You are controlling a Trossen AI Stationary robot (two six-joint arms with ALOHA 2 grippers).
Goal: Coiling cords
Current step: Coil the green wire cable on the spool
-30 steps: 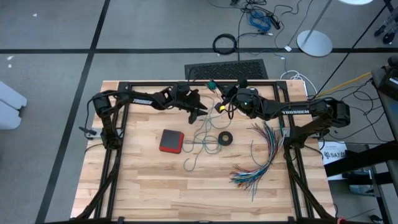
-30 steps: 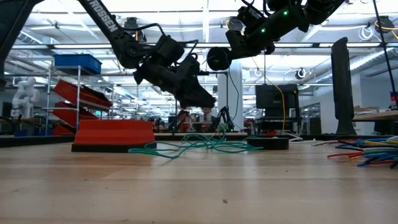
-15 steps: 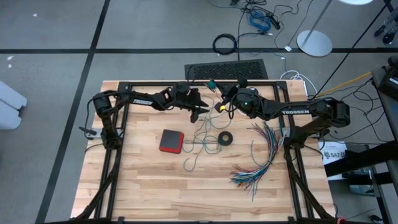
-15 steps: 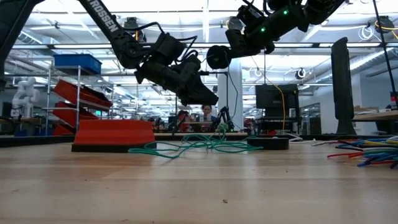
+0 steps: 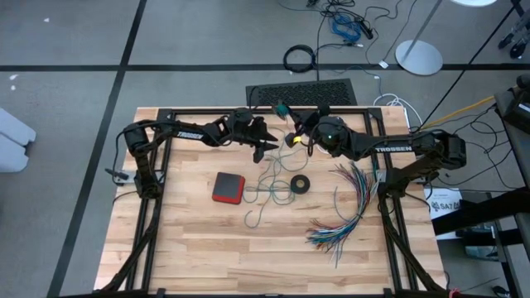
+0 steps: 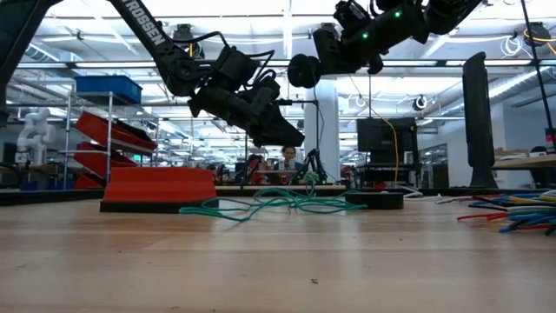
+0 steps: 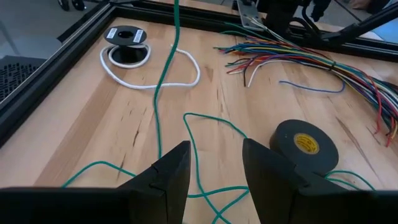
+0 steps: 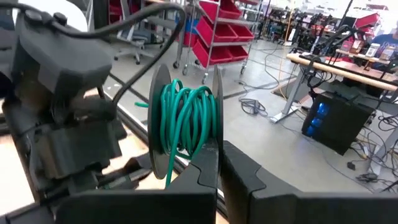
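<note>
Two risks: your right gripper [image 8: 214, 168], clamped on the spool [image 8: 186, 124], could snag the green cord [image 7: 163, 93]; left gripper [image 7: 214, 163] gapes empty.

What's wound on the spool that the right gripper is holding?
Teal-green cord is wound in several turns around the spool pinched in the right gripper. The rest of that cord lies loose on the table. The spool's core is covered by the turns.

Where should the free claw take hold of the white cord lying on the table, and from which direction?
Grip the white cord on its open loop, away from the small round spool it joins. The loop lies flat on bare wood with green cord over only one part of its curve, so coming straight down with the left claw looks cleanest.
</note>
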